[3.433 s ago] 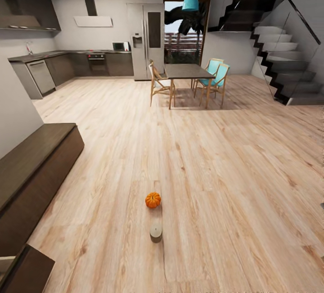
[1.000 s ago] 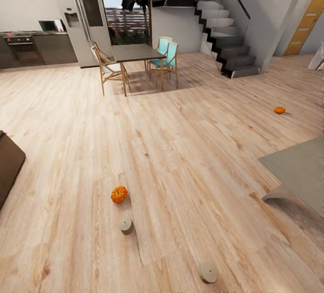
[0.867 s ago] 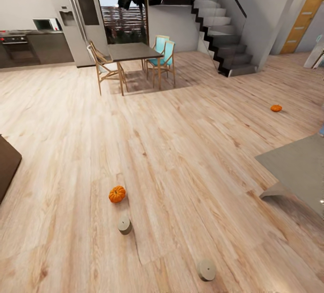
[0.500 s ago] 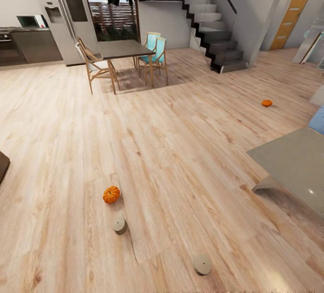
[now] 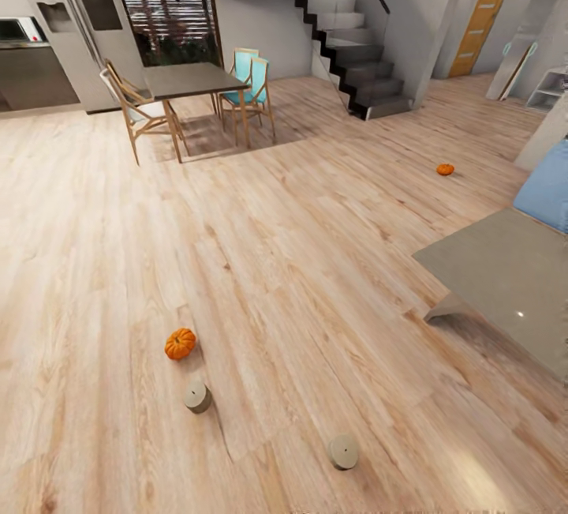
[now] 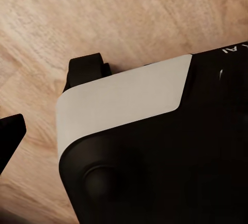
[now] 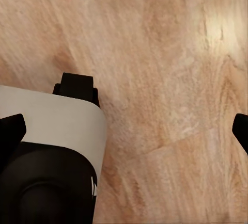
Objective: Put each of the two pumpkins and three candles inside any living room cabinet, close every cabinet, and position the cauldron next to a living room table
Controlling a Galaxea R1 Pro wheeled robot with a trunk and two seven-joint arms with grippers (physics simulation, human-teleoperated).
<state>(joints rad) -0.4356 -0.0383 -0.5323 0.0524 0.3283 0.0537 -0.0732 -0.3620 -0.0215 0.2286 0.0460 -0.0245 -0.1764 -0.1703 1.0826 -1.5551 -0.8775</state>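
Note:
One orange pumpkin (image 5: pixel 180 343) lies on the wood floor at the lower left of the head view. A short beige candle (image 5: pixel 197 397) stands just in front of it, and another candle (image 5: pixel 344 452) sits further right. A second pumpkin (image 5: pixel 446 170) lies far off at the right, beyond the grey table (image 5: pixel 505 277). The cabinet and the cauldron are out of view. My right gripper (image 7: pixel 124 128) hangs open over bare floor, its fingertips wide apart. My left gripper (image 6: pixel 124 133) shows one dark fingertip (image 6: pixel 10 133) at the picture's edge, spread wide, holding nothing.
A blue sofa (image 5: pixel 546 194) stands behind the grey table at the right. At the back are a dark dining table (image 5: pixel 185 80) with wooden chairs, a staircase (image 5: pixel 355 64) and a fridge (image 5: pixel 75 16). My own black-and-white body (image 6: pixel 155 146) shows in both wrist views.
The head view has swung to the right: the cabinet has slid off the left edge, while the grey table and sofa have come further in. The pumpkins and candles lie where they were.

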